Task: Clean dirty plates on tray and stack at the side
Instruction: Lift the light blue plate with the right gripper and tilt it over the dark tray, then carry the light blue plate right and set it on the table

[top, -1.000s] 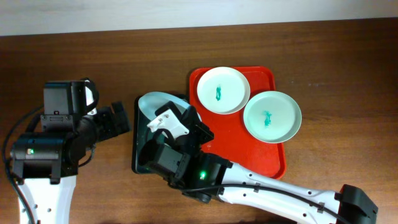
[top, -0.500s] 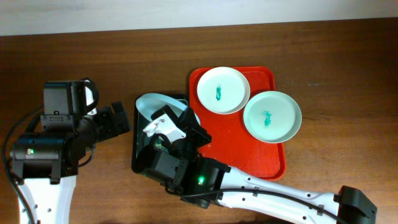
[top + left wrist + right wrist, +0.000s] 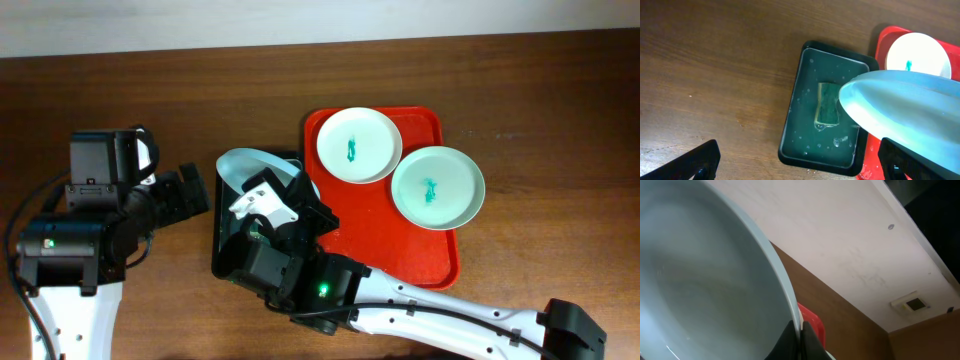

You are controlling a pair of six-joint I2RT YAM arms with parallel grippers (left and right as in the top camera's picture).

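Right gripper (image 3: 801,337) is clamped on the rim of 1 mint plate (image 3: 245,165), tilted over the sponge tray (image 3: 795,115) beneath it. Left gripper (image 3: 188,195) is empty, jaws apart, beside that tray. 2 smeared plates (image 3: 359,145) remain on the red tray (image 3: 400,240) beyond the right gripper. Nothing is stacked; judged early stage

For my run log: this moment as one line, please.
right gripper: holds tilted mint plate over sponge tray | left gripper: open | red tray: two smeared plates

Overhead, the right arm (image 3: 400,295) hides most of the mint plate (image 3: 243,166) and dark tray (image 3: 217,238).
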